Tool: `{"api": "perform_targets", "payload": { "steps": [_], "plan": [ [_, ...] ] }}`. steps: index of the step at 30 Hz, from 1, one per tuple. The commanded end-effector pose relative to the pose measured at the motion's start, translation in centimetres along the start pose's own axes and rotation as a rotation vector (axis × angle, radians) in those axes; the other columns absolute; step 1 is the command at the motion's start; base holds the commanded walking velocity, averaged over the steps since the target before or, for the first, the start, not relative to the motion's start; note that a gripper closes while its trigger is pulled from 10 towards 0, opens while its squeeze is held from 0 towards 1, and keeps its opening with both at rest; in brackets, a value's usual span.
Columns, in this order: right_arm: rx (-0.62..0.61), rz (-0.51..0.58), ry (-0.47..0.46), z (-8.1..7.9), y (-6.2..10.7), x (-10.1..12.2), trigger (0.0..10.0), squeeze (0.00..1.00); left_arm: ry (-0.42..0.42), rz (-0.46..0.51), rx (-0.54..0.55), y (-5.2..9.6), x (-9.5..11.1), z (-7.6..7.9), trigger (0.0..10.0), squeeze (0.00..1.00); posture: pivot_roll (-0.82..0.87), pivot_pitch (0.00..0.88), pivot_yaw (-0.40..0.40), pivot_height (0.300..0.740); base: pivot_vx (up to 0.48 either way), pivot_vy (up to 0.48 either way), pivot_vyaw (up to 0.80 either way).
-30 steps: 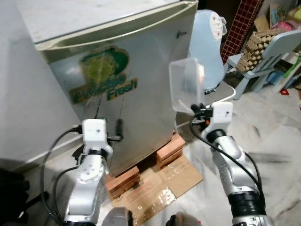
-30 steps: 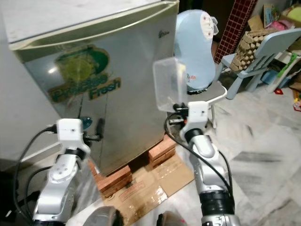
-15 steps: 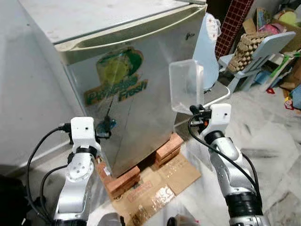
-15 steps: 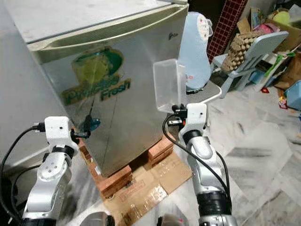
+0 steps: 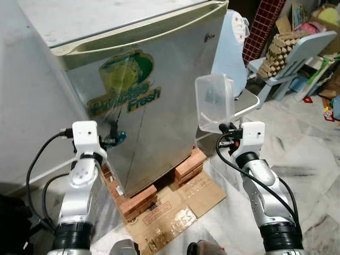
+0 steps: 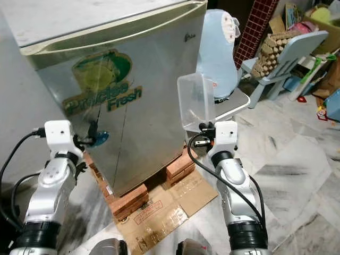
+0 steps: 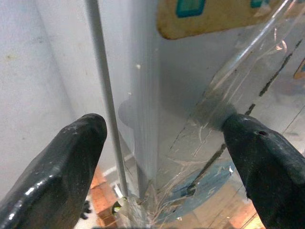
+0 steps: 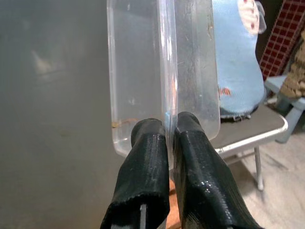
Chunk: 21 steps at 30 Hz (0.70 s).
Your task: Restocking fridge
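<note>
The right gripper (image 8: 169,136) has its jaws closed on the rim of a clear plastic container (image 5: 214,102), holding it upright in the air just in front of the closed door of the silver fridge (image 5: 159,122), toward the door's right edge. The left gripper (image 7: 162,143) has its jaws spread wide at the door's left edge, one finger on either side of it, though whether they touch the door is hard to tell. The fridge stands on bricks (image 5: 139,199) over flattened cardboard (image 5: 175,210) on the floor.
</note>
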State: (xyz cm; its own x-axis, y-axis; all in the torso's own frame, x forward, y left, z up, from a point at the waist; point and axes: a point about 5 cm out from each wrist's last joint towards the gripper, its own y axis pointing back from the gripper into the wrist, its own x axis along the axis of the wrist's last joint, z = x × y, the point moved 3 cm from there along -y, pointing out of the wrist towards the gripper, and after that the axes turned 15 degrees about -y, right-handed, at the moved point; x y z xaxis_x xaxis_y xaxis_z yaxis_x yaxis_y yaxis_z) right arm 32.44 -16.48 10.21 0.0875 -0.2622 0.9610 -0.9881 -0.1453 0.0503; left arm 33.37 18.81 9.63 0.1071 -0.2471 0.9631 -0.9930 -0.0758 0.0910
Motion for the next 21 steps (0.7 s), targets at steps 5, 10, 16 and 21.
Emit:
{"api": "perform_targets", "payload": {
  "steps": [5,10,16,21],
  "plan": [
    [-0.015,0.017,0.011,0.4,0.6,0.6,10.0,0.0,0.036,0.018,0.089,-1.2,0.6,-1.8,10.0,0.0,-0.01,0.052,-0.052,0.74,0.0,0.0,0.0],
    [-0.026,0.014,0.012,0.7,0.8,0.5,10.0,0.0,0.051,0.038,0.061,0.0,0.5,-0.6,10.0,0.0,-0.01,0.052,-0.052,0.74,0.0,0.0,0.0],
    [-0.039,0.005,-0.002,0.8,0.7,0.5,10.0,0.0,0.078,0.029,-0.039,2.8,-0.5,1.9,10.0,0.0,0.0,0.058,-0.054,0.74,0.0,0.0,-0.39],
    [-0.034,0.001,0.003,0.7,0.5,0.4,10.0,0.0,0.071,0.023,-0.074,4.2,-0.9,2.7,10.0,0.0,0.01,0.061,-0.056,0.74,0.0,0.272,-0.59]
  ]
}}
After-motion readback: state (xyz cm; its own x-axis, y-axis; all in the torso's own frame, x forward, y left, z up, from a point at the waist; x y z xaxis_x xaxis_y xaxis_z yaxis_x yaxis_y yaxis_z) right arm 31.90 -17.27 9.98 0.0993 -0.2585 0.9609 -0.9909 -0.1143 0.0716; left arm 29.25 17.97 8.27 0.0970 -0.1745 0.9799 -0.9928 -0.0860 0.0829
